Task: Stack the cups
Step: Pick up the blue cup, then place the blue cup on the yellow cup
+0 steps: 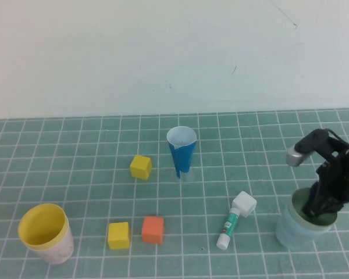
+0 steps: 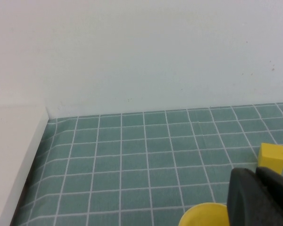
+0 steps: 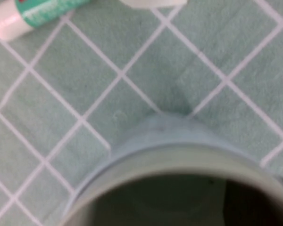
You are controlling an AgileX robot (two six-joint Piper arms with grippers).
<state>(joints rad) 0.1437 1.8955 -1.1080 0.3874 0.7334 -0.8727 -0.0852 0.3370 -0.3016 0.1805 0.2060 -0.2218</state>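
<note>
Cups are sitting in two nested pairs on the table [image 1: 75,145]: the yellow cup [image 1: 43,225] inside the pink cup [image 1: 57,252] near the front left corner, the green cup [image 1: 314,224] inside the blue cup [image 1: 289,235] by the right edge. My right gripper [image 1: 321,209] is reaching down into the green cup; whether it is gripping I cannot tell. My left gripper [image 2: 262,197] is hanging clenched near the yellow cup.
</note>
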